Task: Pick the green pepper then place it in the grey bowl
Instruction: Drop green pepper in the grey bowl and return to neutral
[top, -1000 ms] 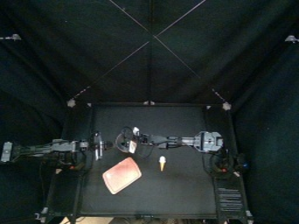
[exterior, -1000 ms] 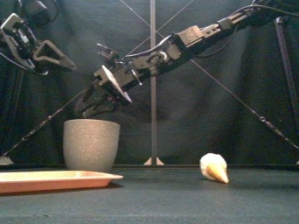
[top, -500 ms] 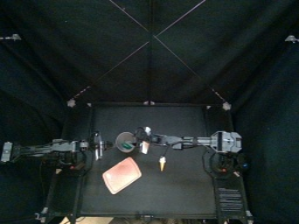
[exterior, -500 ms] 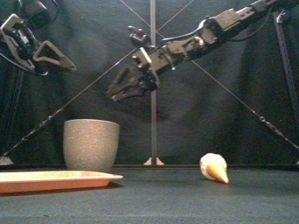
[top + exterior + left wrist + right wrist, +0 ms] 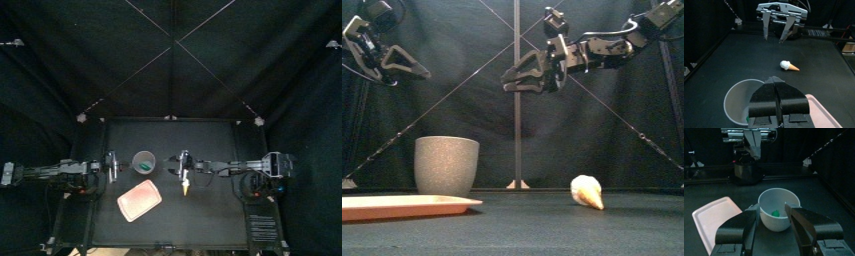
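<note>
Near the desk's [image 5: 221,215] left edge, the left fingers [image 5: 777,95] hang pressed together. The green pepper [image 5: 775,213] lies inside the grey bowl [image 5: 446,165], which stands left of centre, behind the pink tray [image 5: 396,205]. The right fingers [image 5: 523,78] hover above, spread and empty. If they dropped low, they could tip the bowl or knock the cone toy [image 5: 585,190].
</note>
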`<state>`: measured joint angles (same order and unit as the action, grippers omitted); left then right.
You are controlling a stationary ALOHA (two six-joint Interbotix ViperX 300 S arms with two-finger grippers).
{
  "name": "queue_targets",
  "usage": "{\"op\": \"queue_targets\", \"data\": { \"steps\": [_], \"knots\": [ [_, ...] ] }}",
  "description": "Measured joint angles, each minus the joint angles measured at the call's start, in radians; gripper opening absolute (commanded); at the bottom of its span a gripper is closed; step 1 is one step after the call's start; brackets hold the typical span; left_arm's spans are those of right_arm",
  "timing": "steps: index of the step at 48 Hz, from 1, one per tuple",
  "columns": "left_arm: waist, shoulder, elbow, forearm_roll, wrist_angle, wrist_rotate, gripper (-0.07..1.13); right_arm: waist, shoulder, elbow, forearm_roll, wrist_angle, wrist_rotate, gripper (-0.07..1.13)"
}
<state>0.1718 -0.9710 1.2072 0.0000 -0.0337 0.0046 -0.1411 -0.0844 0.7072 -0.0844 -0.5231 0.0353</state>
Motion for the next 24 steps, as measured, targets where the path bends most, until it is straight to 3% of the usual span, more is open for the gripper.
{"op": "queue_targets", "data": {
  "steps": [24],
  "knots": [
    [0.002, 0.0, 0.023, 0.003, -0.083, 0.002, 0.06, 0.011, -0.048, 0.1, 0.003, -0.031, -0.002, 0.82]
  ]
}}
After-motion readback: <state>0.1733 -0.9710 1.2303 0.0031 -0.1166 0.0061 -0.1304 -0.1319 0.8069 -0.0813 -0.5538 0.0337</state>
